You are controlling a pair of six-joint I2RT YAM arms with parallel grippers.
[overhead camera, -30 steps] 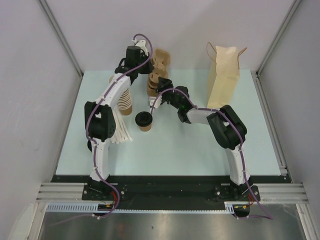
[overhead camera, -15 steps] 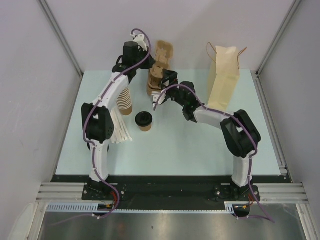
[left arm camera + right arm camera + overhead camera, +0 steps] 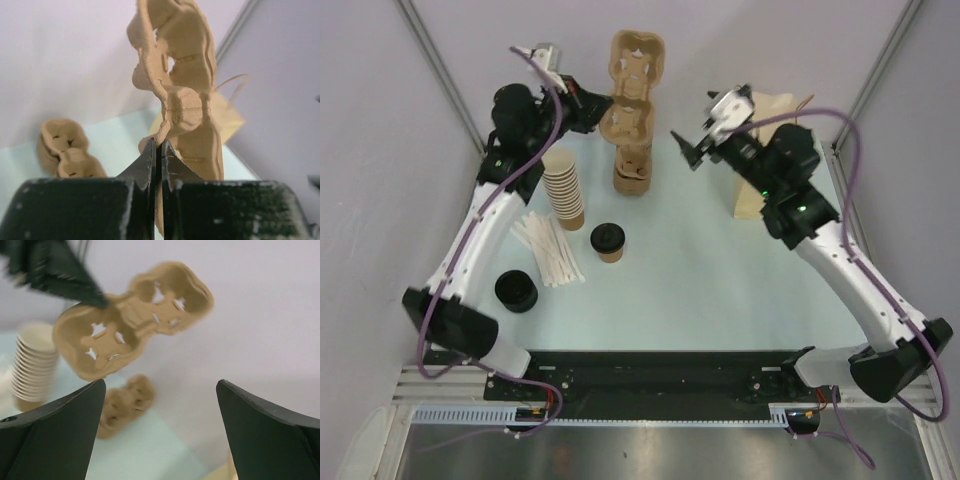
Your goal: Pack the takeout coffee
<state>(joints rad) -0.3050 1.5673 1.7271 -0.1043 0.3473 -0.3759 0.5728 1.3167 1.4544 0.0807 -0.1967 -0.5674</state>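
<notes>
**Behind the coffee: one carrier held in the air by the left gripper**

Nearer than the coffee [image 3: 607, 242], off to its left, a pile of black lids [image 3: 516, 290] sits on the table [image 3: 720, 290]. Between lids and coffee lies a fan of white sticks [image 3: 550, 250].

Coffee: upright on the table, black lid on, roughly mid-table. Neither gripper touches it; both are well apart from it.

Just behind the coffee, to its left: a stack of lidless cups [image 3: 564, 187], upright. Farther back, slightly right of the coffee: a stack of pulp carriers [image 3: 632, 165] resting on the table.

Above that stack, one carrier [image 3: 632, 85] is clear of the rest. The left gripper [image 3: 156, 150] is clamped on its thin edge, fingers almost meeting. The carrier hangs tilted, cup holes facing the right wrist camera.

Right of the carrier: the right gripper [image 3: 688, 150], jaws spread wide, nothing between them, not touching the carrier.

Far right of the coffee: a paper bag [image 3: 776, 103], upright, mostly hidden by the right arm.
</notes>
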